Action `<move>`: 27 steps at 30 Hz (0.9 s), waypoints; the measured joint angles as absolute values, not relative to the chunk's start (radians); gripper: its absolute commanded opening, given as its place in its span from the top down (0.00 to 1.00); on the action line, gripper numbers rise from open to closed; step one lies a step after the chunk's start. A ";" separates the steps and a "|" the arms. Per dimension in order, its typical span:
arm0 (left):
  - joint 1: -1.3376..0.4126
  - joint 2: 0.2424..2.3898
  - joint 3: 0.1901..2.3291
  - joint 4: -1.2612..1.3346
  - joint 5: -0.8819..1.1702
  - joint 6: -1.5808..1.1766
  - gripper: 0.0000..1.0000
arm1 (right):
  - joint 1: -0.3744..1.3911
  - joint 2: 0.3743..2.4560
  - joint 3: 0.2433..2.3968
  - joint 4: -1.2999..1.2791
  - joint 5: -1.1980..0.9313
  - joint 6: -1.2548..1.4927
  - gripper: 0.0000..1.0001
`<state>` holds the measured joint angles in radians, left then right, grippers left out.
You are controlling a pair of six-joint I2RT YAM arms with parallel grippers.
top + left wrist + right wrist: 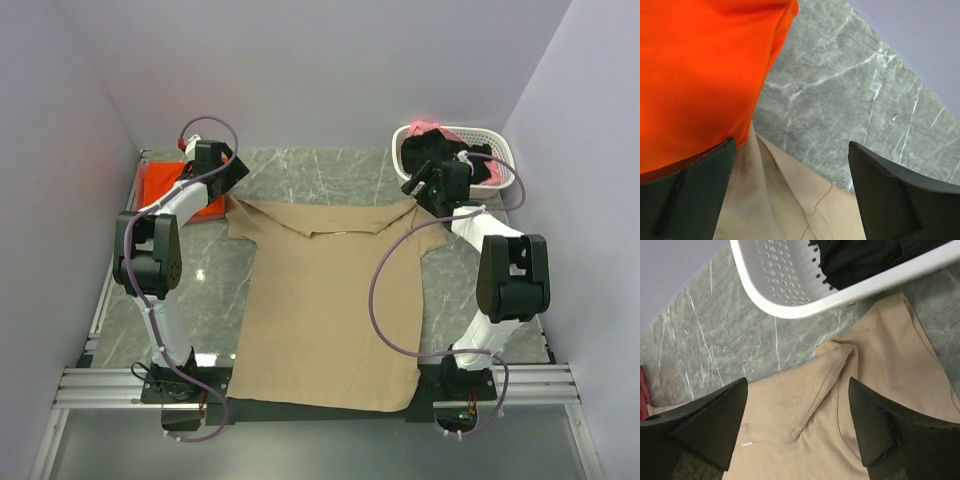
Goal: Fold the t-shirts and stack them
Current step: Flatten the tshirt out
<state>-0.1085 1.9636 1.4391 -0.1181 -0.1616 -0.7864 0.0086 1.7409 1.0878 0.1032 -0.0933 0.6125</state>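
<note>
No readable text, labels, numbers or signs.

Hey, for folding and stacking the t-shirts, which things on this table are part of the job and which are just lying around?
Part of the job:
tan t-shirt, spread flat
orange t-shirt, far left
black garment and pink garment, heaped unfolded

Just lying about:
white plastic basket holding those two
</note>
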 measured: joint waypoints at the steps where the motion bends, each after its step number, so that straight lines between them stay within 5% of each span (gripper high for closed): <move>1: -0.110 1.962 1.439 -0.119 -0.156 -0.781 0.01 | 0.009 1.735 1.088 0.096 -0.093 0.612 0.12; 10: -0.241 1.752 1.354 -0.210 -0.193 -0.771 0.01 | 0.065 1.499 1.005 0.005 -0.062 0.588 0.11; 19: -0.526 1.197 0.862 -0.218 -0.178 -0.897 0.01 | 0.265 1.447 0.891 -0.127 -0.049 0.566 0.12; 27: -0.691 1.162 0.529 -0.232 -0.057 -1.047 0.01 | 0.273 1.465 0.759 -0.199 -0.041 0.614 0.13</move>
<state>-0.6914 1.1622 0.5285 -0.2321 -0.0566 -1.0473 0.2726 1.4651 0.7589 -0.1986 -0.0414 0.6140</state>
